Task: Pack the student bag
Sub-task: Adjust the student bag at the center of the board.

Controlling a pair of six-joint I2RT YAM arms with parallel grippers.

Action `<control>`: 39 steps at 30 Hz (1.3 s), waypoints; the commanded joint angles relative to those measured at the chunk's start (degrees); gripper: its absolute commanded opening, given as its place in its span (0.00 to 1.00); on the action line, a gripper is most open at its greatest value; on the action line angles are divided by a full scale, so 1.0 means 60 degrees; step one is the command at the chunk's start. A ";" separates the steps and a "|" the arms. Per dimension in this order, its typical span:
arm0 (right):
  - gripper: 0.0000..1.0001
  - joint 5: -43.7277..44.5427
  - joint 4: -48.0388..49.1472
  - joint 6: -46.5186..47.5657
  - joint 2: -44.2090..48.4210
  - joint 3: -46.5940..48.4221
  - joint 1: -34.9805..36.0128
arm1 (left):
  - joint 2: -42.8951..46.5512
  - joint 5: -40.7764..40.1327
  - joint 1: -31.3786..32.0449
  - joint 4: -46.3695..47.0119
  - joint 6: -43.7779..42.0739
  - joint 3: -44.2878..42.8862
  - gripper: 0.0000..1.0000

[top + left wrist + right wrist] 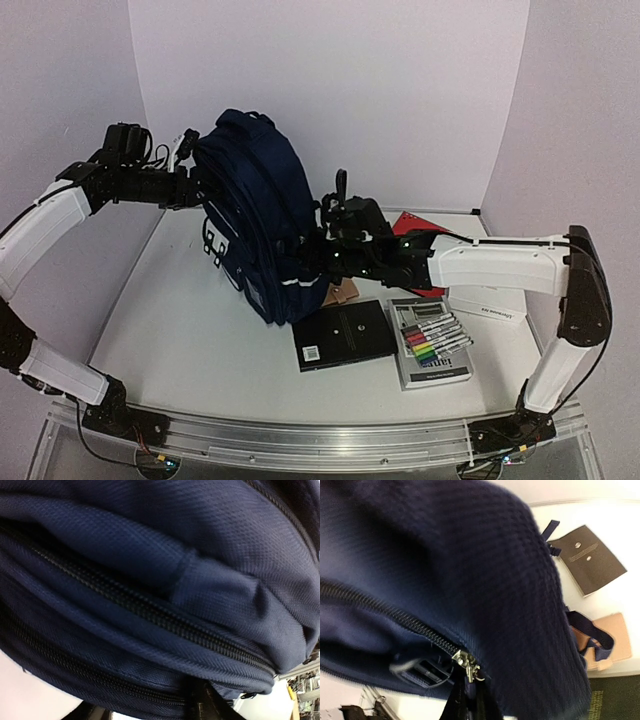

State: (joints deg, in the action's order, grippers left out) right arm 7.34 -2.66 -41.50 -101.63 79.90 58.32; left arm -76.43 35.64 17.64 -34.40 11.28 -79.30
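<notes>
I log a black notebook (343, 335) at lower centre, a marker pack (432, 340) right of it, a white box (488, 303) further right, a red cover (415, 222) above, and a tan item (343, 292), possibly cardboard.

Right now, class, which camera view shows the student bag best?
The top external view: almost the whole student bag is in frame. The left wrist view shows only fabric and zips; the right wrist, fabric, a zip slider and the table with things on it.

Left arm (45, 232) – rises from base, folds at elbow, dark wrist reaching right, near level. Left pincer (193, 187) at far end, jaw gap hidden. Right arm (500, 265) – elbow high at right, white forearm stretched left. Right pincer (312, 258) closed.
</notes>
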 commanded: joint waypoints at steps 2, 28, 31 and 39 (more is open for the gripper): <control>0.19 0.1057 -0.0179 0.0891 0.1632 0.0010 -0.0027 | -0.0430 -0.0972 0.0019 -0.0310 0.0746 -0.0005 0.33; 0.37 0.1355 -0.2420 0.0671 -0.0021 0.1227 0.0682 | -0.0278 -0.0531 0.0005 -0.0340 0.0996 -0.1009 0.00; 0.37 0.1496 -0.2438 0.0666 -0.0136 0.1272 0.0677 | -0.0324 -0.0502 0.0006 -0.0375 0.0992 -0.1081 0.00; 0.30 0.1581 -0.2416 0.1147 -0.0506 0.1817 0.0680 | -0.0362 -0.0416 0.0005 -0.0359 0.0992 -0.1072 0.00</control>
State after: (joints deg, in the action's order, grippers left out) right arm 14.80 -17.41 -36.59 -103.26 86.78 62.46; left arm -78.34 33.36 17.67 -37.65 19.53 -83.15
